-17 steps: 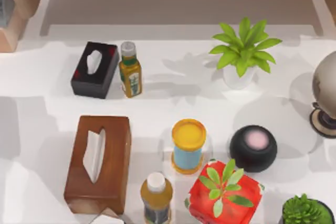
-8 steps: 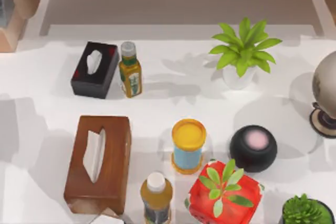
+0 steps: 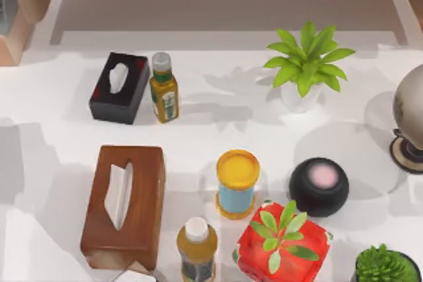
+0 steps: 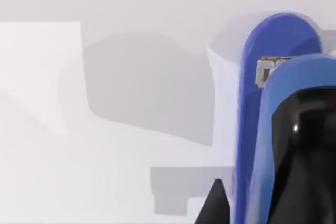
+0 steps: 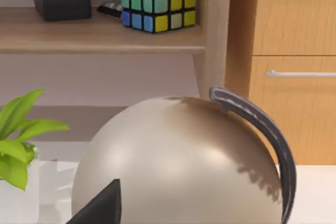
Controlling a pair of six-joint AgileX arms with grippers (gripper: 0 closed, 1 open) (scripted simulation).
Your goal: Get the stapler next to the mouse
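stapler (image 4: 273, 77): blue one, right up against the left gripper (image 4: 216, 209) in the left wrist cam, white tabletop behind it. prob why that cam sits so close, arm looks lined up to take it imo
left grip: holding it or not, can't tell tbh
right gripper (image 5: 102, 205): parked by the globe (image 5: 178, 166), around 3 o'clock on the table. open or closed, can't tell either
top cam: gives the clutter. brown tissue box (image 3: 123, 206) at 8 o'clock, yellow-lid can (image 3: 237, 183) in the middle, black speaker (image 3: 319, 186) towards 4, plant (image 3: 305, 64) at 1
right wrist cam: adds the shelf w/ a rubik's cube (image 5: 157, 1) behind the globe
mouse: can't place it, so early days for the task, my guess
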